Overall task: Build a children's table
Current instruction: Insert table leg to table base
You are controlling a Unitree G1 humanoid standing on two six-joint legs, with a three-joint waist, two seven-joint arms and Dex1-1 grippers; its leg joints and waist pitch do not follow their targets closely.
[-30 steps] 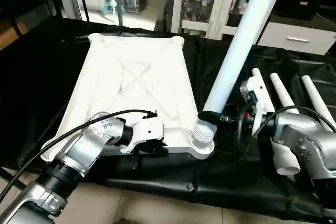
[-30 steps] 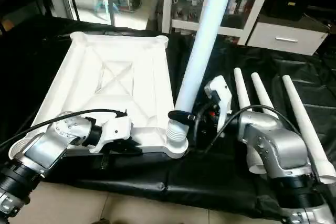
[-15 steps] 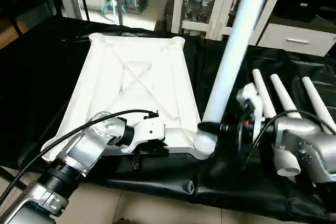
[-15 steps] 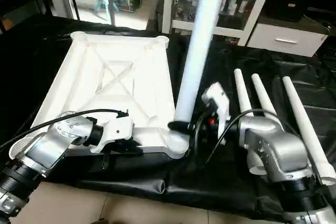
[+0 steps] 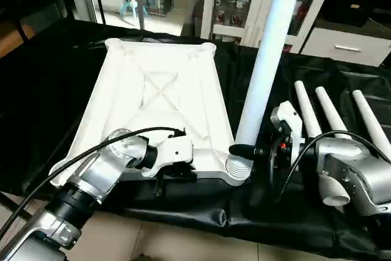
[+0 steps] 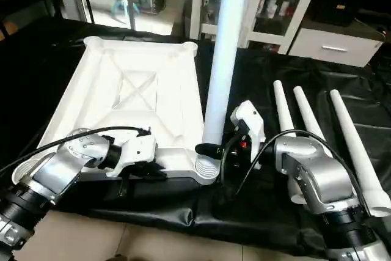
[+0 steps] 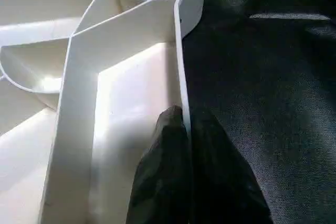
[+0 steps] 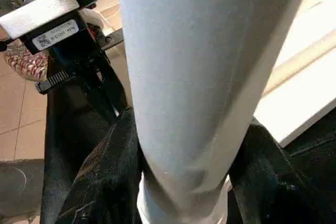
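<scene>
White leg stands in the corner socket

Head views: white tabletop (image 5: 159,99) lies underside up on black cloth (image 5: 183,212); the right gripper (image 5: 239,150) clasps an upright leg (image 5: 264,65) at the near right socket (image 5: 238,172). Three spare legs (image 5: 333,111) lie just beside it.

Left wrist: the left gripper (image 7: 185,124) pinches the tabletop's rim.

Right wrist: black fingers (image 8: 102,182) flank the leg.

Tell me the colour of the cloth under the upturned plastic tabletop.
Black cloth, clearest in the right eye view.
</scene>
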